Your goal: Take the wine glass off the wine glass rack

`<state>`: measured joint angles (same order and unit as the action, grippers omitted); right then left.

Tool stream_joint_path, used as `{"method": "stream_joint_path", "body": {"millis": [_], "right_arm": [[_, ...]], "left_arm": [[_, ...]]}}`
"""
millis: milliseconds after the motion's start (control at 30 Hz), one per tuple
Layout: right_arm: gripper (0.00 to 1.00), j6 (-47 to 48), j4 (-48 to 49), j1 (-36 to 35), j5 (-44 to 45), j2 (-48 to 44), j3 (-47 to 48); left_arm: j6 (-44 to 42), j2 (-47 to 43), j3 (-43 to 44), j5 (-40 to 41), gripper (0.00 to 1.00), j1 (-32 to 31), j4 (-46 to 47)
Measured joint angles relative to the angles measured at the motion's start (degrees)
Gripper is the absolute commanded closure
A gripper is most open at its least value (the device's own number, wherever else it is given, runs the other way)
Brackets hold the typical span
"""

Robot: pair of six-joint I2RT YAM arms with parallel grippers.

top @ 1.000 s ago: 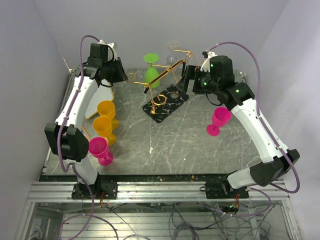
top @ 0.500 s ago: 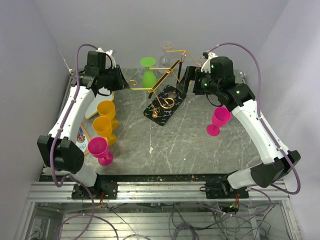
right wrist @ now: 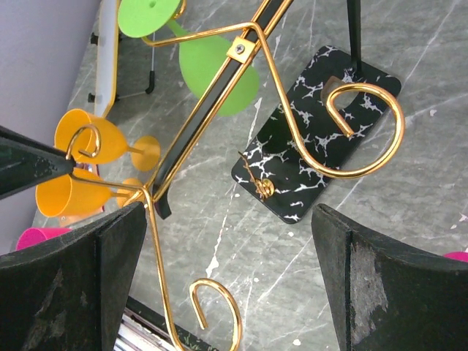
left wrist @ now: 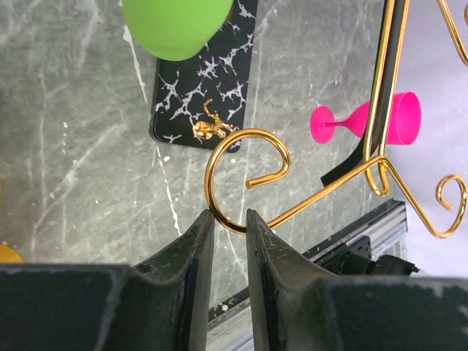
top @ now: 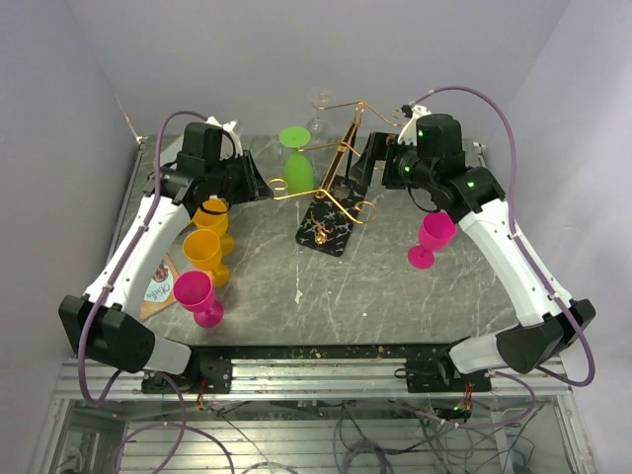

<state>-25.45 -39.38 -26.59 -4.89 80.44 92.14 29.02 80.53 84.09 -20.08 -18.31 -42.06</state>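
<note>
The wine glass rack (top: 341, 148) is a gold wire stand on a black post with a black marble-look base (top: 331, 222). It stands at the back middle and leans. A green wine glass (top: 298, 170) hangs upside down from it. A clear glass (top: 318, 103) shows faintly at its far end. My left gripper (top: 261, 186) is shut on a gold scroll hook (left wrist: 227, 219) of the rack, with the green glass (left wrist: 179, 25) just beyond. My right gripper (top: 367, 166) is wide open and empty, right of the post, with the rack's wires (right wrist: 219, 95) and base (right wrist: 322, 146) in front of it.
Two orange glasses (top: 209, 217) and a pink glass (top: 197, 293) stand at the left, by a printed card (top: 158, 286). Another pink glass (top: 433, 237) stands at the right under my right arm. Walls close in on the back and both sides.
My left gripper has moved nearer and to the right while holding the hook. The rack has swung with it, its base has turned, and the green glass has shifted along.
</note>
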Motion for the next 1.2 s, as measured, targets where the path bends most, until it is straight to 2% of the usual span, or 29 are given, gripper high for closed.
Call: {"method": "stream_joint_path", "body": {"millis": [233, 300, 433, 700, 833, 967, 1200], "right_arm": [[0.05, 0.2, 0.11, 0.07, 0.02, -0.42, -0.02], [0.05, 0.39, 0.11, 0.15, 0.24, -0.83, -0.02], [0.05, 0.98, 0.11, 0.17, 1.73, -2.27, -0.02], [0.05, 2.05, 0.35, 0.24, 5.22, -5.73, -1.38], [0.04, 2.27, 0.5, 0.26, 6.12, -6.69, -2.49], [0.04, 2.45, 0.48, 0.26, 6.91, -7.1, -2.82], [0.04, 2.91, 0.46, 0.28, 8.04, -8.52, -3.34]], "left_arm": [[3.3, -2.58, -3.1, -1.22, 0.66, -2.69, 1.68], [3.39, -2.89, -3.21, -1.14, 0.58, -3.34, 1.51], [2.32, -2.73, -1.75, 0.28, 0.35, -3.67, -0.31], [-2.01, 1.09, 12.79, 3.43, 0.15, -0.39, -2.45], [-3.41, 6.34, 19.87, 3.32, 0.13, 1.36, -1.46], [-4.2, 13.55, 24.65, 2.75, 0.15, 2.05, -0.02], [-3.41, 22.82, 26.88, 0.22, 0.19, 2.91, 3.8]]}}
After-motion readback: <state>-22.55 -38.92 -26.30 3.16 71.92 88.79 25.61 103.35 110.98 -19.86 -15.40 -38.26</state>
